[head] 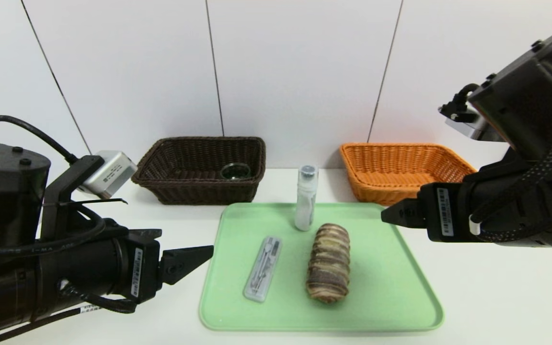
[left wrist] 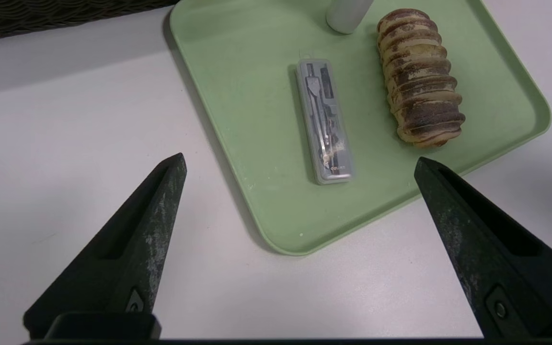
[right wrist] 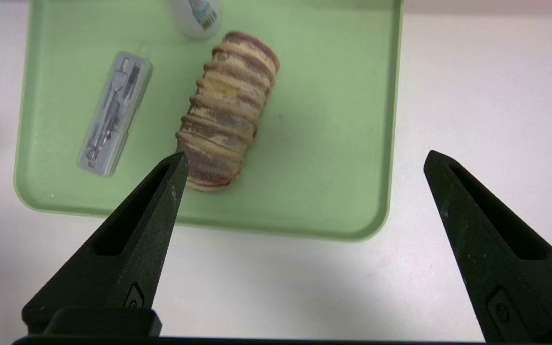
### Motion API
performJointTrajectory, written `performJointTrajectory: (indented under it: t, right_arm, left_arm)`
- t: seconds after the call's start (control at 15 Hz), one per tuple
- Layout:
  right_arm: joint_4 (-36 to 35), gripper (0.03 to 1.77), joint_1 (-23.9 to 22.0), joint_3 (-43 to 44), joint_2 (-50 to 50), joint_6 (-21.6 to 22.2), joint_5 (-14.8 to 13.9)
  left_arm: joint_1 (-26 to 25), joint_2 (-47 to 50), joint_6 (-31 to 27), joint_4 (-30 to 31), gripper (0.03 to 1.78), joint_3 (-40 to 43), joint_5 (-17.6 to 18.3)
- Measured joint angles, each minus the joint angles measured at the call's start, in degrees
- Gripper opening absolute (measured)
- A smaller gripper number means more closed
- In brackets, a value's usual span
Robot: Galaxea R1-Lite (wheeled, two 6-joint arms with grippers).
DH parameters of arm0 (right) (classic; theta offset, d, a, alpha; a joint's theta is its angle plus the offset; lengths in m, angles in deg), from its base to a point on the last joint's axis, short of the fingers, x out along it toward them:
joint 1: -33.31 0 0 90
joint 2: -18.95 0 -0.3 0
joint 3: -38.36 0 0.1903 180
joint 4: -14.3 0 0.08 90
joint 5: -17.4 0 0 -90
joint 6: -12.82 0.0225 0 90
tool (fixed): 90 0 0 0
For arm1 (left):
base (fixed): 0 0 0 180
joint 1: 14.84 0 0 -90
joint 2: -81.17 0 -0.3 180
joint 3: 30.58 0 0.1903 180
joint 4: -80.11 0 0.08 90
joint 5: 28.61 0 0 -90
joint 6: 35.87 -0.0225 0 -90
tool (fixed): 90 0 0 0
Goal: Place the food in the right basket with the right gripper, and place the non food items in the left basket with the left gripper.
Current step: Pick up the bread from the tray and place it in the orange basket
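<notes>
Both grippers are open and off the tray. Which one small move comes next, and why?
Probably lower the right gripper toward the bread roll: it is the only food on the tray, the orange basket looks empty, and the open jaws hang above the tray's right edge, holding nothing.

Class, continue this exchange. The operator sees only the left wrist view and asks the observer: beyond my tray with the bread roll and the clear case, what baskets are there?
Observer: A brown basket stands behind the tray's left corner, and an orange basket stands behind its right corner.
Operator: Is anything in the brown one?
Observer: Yes, a round dark container lies inside it.
Operator: Where is the right hand?
Observer: The right hand is open and holds nothing, raised near the tray's right side.
</notes>
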Motion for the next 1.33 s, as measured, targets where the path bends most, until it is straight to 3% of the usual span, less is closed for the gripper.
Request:
performJointTrajectory:
  t: [0.13,0.4,0.8,1.33]
  right_arm:
    - [8.07,1.69,0.87,5.57,-3.64,6.10,0.78]
    - [16.82,1.69,2.07,15.45,-10.39,13.67,6.66]
    - [18.66,1.69,3.10,24.64,-18.53,14.97,9.33]
    - [18.41,1.70,2.54,25.80,-24.95,15.29,9.83]
  left_arm:
    - [0.00,0.48,-0.02,-0.04,1.69,0.46,-0.01]
    - [0.00,1.38,-0.05,-0.09,1.69,1.01,-0.04]
    - [-0.02,2.04,-0.09,0.00,1.69,1.60,-0.04]
    - [-0.04,2.32,-0.02,0.02,1.69,1.90,-0.04]
